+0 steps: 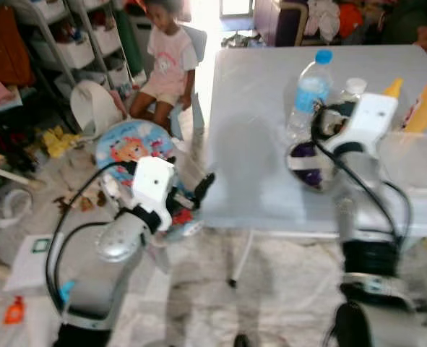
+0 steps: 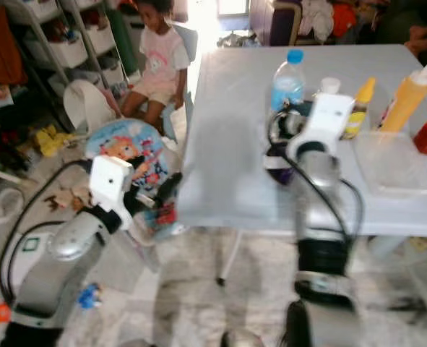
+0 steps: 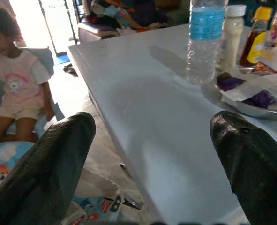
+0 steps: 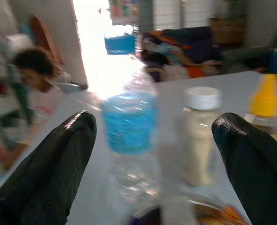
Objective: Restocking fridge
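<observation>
right gripper (image 4: 152,154) over tabletop (image 1: 249,144), fingers apart, lined up on water bottle (image 4: 131,136). left gripper (image 3: 152,159) fingers apart, at tabletop edge. bottle, jar (image 4: 200,133), sauce bottles ungrabbed; restock looks barely begun.

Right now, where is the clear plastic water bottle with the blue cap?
The clear plastic water bottle stands upright on the pale grey table, ahead on the robot's right, just beyond the right gripper, with a white-capped jar beside it.
</observation>
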`<state>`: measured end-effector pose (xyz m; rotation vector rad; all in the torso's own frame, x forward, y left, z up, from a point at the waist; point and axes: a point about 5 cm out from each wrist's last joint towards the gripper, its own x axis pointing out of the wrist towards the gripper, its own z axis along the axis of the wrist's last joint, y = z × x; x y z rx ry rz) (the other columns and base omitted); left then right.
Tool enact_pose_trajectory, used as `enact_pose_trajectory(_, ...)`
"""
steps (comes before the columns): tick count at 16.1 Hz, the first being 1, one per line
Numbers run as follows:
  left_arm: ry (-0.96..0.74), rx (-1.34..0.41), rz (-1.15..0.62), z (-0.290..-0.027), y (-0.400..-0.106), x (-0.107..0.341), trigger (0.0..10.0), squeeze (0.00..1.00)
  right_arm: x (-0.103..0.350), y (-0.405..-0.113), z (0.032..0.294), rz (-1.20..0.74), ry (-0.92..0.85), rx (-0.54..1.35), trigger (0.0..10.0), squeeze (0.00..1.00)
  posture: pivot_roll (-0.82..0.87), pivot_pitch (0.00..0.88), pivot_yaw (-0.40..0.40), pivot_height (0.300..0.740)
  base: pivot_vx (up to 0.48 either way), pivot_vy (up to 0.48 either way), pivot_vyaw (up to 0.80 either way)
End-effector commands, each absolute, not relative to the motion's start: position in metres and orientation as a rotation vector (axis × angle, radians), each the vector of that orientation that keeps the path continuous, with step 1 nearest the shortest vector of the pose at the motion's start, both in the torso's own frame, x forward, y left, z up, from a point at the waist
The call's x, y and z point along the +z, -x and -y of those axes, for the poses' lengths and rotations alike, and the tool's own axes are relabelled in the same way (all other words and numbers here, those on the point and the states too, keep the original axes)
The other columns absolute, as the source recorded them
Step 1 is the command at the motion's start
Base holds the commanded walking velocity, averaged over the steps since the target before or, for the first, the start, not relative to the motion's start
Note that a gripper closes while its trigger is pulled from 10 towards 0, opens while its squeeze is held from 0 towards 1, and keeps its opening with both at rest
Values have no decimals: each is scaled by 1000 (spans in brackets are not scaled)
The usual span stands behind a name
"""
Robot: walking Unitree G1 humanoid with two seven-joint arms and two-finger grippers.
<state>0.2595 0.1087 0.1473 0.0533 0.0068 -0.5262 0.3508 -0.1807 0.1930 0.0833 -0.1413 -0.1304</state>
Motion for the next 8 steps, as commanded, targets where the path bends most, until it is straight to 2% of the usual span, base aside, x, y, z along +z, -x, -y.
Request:
enact_pose_trajectory(1, -53, -534, 5, -107, -261, 150, 10000, 0, 192, -353, 178, 150, -128, -114, 10000, 0, -32, 0, 58, 740, 0, -251, 0)
enact_pose_trajectory(4, -49, -536, 5, -106, -260, 150, 10000, 0, 184, -346, 167, 165, -194, -101, 10000, 0, -29, 0, 63, 740, 0, -260, 0)
enact_pose_trajectory(8, -46, -521, 14, -108, -260, 151, 10000, 0, 166, -334, 158, 127, -240, -113, 10000, 0, -35, 0, 70, 740, 0, 0, 0)
